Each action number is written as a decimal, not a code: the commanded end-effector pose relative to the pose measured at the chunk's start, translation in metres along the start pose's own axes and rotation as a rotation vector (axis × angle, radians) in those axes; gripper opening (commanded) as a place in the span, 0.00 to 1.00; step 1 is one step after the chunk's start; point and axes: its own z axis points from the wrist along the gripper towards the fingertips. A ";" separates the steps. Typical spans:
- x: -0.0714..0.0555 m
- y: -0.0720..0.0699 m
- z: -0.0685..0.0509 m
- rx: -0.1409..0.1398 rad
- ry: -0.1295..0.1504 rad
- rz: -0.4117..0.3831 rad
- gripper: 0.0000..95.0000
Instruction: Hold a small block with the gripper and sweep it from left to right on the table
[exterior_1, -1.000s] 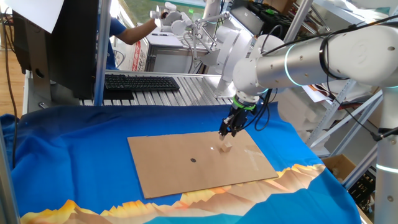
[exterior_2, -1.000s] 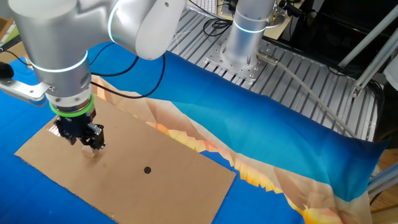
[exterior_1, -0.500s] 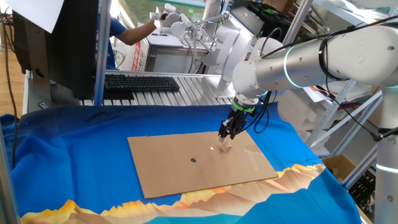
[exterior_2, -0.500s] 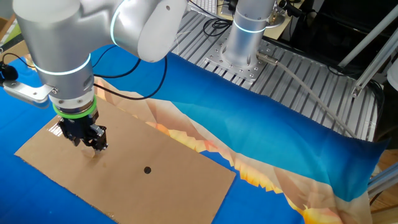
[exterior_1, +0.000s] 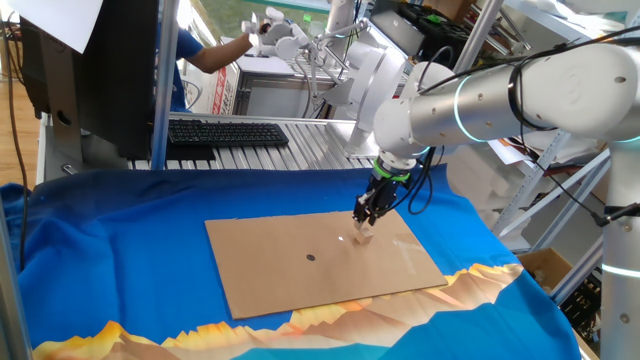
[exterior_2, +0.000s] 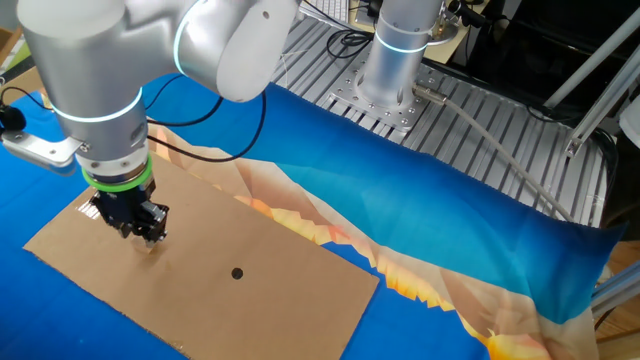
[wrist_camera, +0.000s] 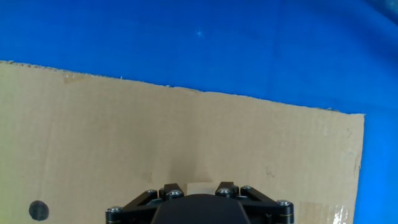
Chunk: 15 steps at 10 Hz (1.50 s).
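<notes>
The gripper (exterior_1: 364, 226) points straight down over the cardboard sheet (exterior_1: 300, 285) on the table (exterior_1: 120, 260). The small block (exterior_1: 364, 238) sits on the cardboard directly beneath the fingertips, toward the sheet's right side. In the hand view the small block (wrist_camera: 199, 187) shows between the two fingers, but whether they pinch it or stand just beside it cannot be told. A dark dot (exterior_1: 311, 257) lies to the block's left, well apart.

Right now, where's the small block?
The small block sits on the cardboard sheet, right under the gripper, right of the dark dot in one fixed view.
</notes>
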 end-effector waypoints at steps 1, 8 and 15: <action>0.000 0.000 0.001 0.000 0.000 0.002 0.40; 0.002 -0.001 0.008 -0.004 -0.005 0.011 0.40; 0.003 0.000 0.012 -0.001 -0.003 0.016 0.40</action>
